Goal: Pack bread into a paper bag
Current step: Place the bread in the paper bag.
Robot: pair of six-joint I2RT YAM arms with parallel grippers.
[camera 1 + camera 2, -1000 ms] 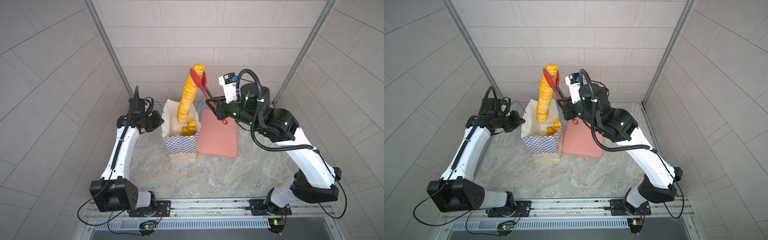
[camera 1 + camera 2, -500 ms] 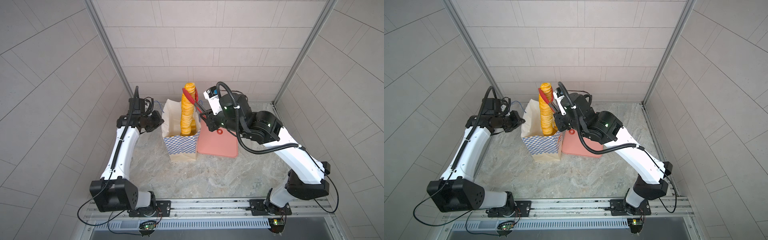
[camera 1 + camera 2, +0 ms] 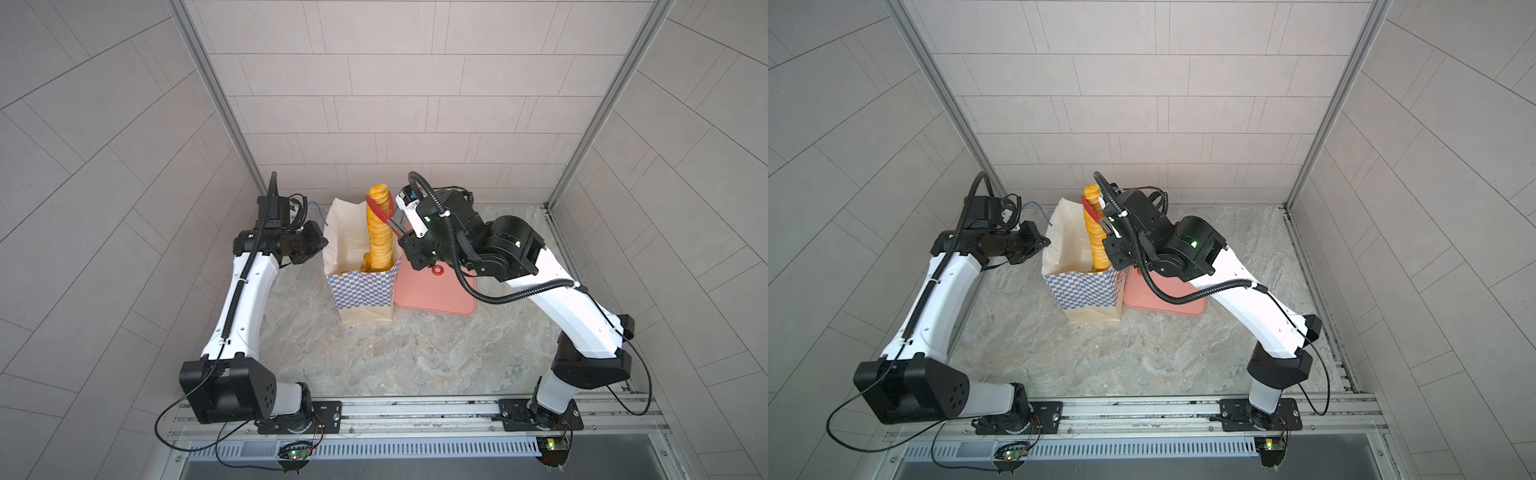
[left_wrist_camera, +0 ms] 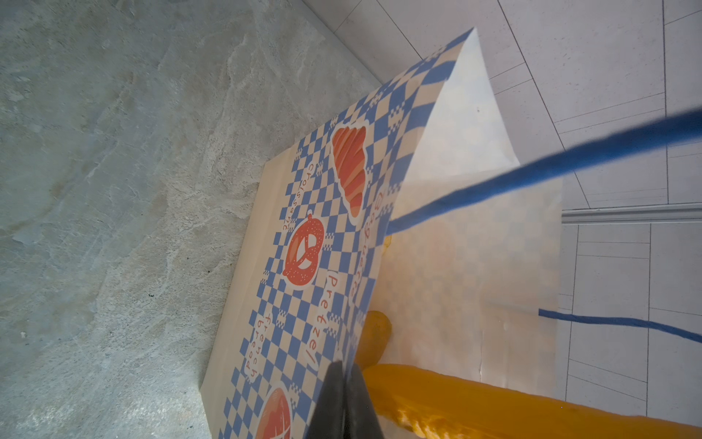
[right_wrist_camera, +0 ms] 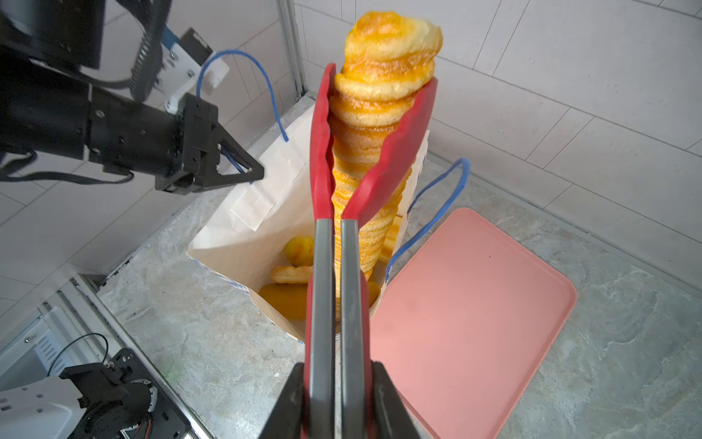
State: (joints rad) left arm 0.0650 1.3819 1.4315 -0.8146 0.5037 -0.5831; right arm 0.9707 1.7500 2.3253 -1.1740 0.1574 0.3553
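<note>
Inside the paper bag [image 3: 361, 291] lie smaller breads [image 5: 292, 273]; the baguette [image 3: 379, 232] stands half in. My right hand [image 5: 336, 387] clamps its tongs [image 5: 322, 152], and my left hand [image 4: 345, 384] pinches the rim [image 4: 376, 281].

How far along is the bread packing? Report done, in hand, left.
Done: pastries lie in the paper bag; pink tray shows no bread. In hand: right gripper squeezes red tongs around the baguette, standing in the bag; left gripper pinches its wall. Left: release.
</note>
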